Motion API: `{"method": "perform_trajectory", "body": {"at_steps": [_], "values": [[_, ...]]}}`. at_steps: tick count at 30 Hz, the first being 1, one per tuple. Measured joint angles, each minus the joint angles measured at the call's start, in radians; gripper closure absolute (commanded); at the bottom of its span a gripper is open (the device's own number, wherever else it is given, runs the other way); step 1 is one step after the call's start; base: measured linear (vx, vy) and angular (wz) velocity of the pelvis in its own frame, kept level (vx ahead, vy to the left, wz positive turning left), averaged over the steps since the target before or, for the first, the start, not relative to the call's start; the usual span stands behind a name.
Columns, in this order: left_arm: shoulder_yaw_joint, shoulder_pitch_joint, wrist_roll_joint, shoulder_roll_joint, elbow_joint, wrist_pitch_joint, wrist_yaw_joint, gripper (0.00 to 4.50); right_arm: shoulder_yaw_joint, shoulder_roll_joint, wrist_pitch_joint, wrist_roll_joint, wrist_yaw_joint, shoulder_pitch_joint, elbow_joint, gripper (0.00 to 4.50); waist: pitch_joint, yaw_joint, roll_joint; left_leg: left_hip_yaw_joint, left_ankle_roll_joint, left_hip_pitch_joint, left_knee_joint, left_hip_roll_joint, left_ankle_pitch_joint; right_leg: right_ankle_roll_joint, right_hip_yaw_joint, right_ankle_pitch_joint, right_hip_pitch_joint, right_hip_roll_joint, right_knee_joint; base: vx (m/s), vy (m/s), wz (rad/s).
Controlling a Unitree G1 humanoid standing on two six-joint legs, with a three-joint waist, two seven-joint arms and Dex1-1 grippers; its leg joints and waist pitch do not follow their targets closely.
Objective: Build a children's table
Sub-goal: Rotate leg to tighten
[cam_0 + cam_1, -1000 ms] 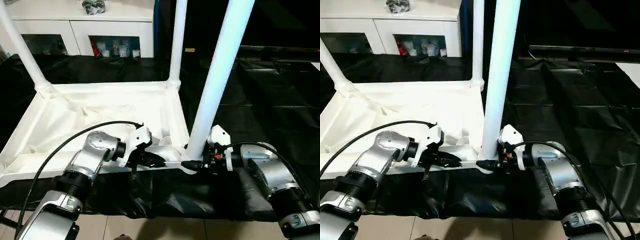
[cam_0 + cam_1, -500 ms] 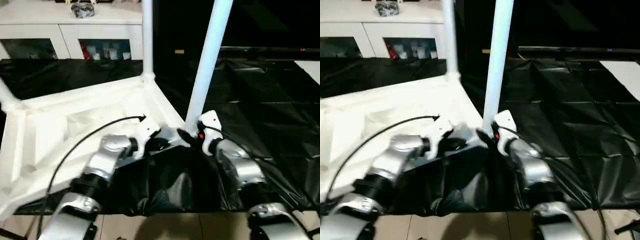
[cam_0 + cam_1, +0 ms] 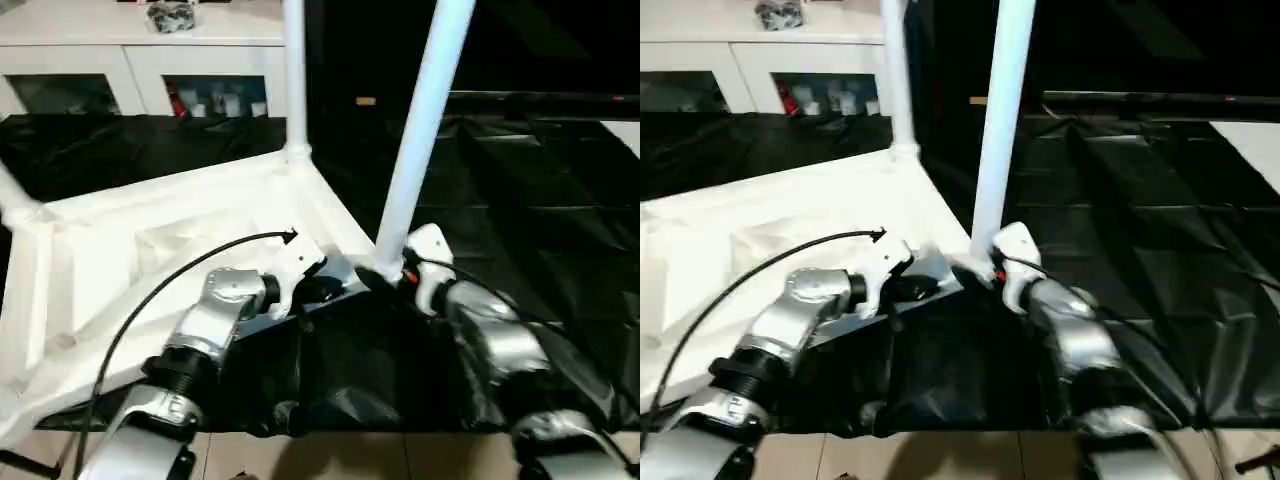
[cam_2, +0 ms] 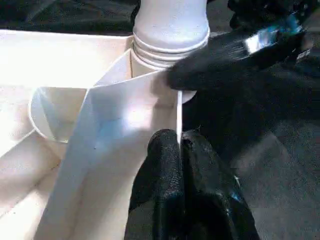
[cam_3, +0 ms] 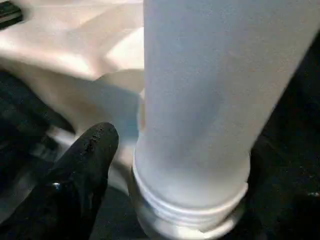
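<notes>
Lying upside down on the black plastic sheeting [image 3: 520, 200], the large white plastic rectangular tabletop [image 3: 150, 250] is seen with its ribbed underside up and its near corner turned toward the robot. Three long white tapered tubular legs are seen standing in its round corner sockets: the near leg [image 3: 420, 130], the far leg [image 3: 294, 75], and one at the left edge [image 3: 15, 200]. A white cabinet with glass doors [image 3: 140, 75] is seen behind.

Step in hand, as judged: seating the near leg in its socket [image 4: 170, 45].

The left end effector [image 4: 179, 150] is pinched shut on the thin rim [image 4: 178, 112] of the tabletop beside that socket, steadying it. The right end effector [image 3: 385, 277] is set at the base of the near leg; one black finger [image 5: 82, 165] is seen beside the leg's threaded collar [image 5: 190, 200], and the leg is not clamped.

Next move, as judged: the collar should be checked for full seating, then the fourth socket addressed. The rim hold should be kept so the tabletop is not spun.
</notes>
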Motion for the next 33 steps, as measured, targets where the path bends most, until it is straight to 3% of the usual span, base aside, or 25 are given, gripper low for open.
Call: {"method": "perform_trajectory", "body": {"at_steps": [5, 9, 11, 21, 28, 33], "values": [[-0.014, 0.0, -0.022, 0.054, 0.0, -0.024, -0.133, 4.5, 0.041, -0.093, 0.012, 0.034, 0.205, 0.029, -0.061, 0.58, 0.0, 0.008, 0.0, 0.0, 0.001, -0.003, 0.001, 0.001, 0.0, 0.0, -0.001, 0.0, -0.002, 0.0, 0.0, 0.0, 0.0, 0.0], [-0.035, 0.0, -0.038, 0.077, 0.0, -0.027, -0.221, 4.5, 0.068, -0.108, 0.028, 0.04, 0.302, 0.032, -0.086, 0.58, 0.0, 0.014, 0.0, 0.001, 0.001, -0.003, 0.002, 0.001, 0.0, -0.001, -0.001, 0.0, -0.002, 0.0, 0.0, 0.0, 0.0, 0.0], [-0.045, 0.0, -0.041, 0.082, 0.0, -0.029, -0.249, 4.5, 0.08, -0.109, 0.035, 0.046, 0.335, 0.033, -0.093, 0.86, 0.0, 0.022, 0.0, 0.001, 0.001, -0.003, 0.003, 0.001, 0.0, -0.001, -0.001, 0.0, -0.001, 0.0, 0.0, 0.0, 0.0, 0.0], [-0.062, 0.0, -0.051, 0.109, 0.0, -0.032, -0.327, 4.5, 0.108, -0.141, 0.093, 0.051, 0.396, 0.048, -0.156, 1.58, 0.0, 0.024, 0.003, 0.001, 0.001, -0.002, 0.003, 0.001, 0.0, -0.001, 0.0, 0.0, 0.001, 0.0, 0.0, 0.0, 0.0, 0.0], [-0.062, 0.0, -0.051, 0.11, 0.004, -0.037, -0.321, 4.5, 0.107, -0.136, 0.092, 0.044, 0.392, 0.048, -0.154, 1.75, 0.0, 0.023, 0.006, 0.001, 0.001, -0.001, 0.003, 0.001, 0.0, -0.001, 0.0, 0.0, 0.002, 0.0, 0.001, 0.0, 0.0, 0.0], [-0.018, -0.003, -0.011, 0.066, 0.018, -0.024, -0.113, 4.5, 0.036, -0.01, 0.059, 0.012, 0.094, 0.006, -0.031, 1.78, 0.0, 0.006, 0.005, 0.001, 0.0, 0.004, 0.003, 0.001, 0.0, 0.001, 0.0, -0.001, 0.004, 0.0, 0.002, 0.0, 0.0, 0.0]]}}
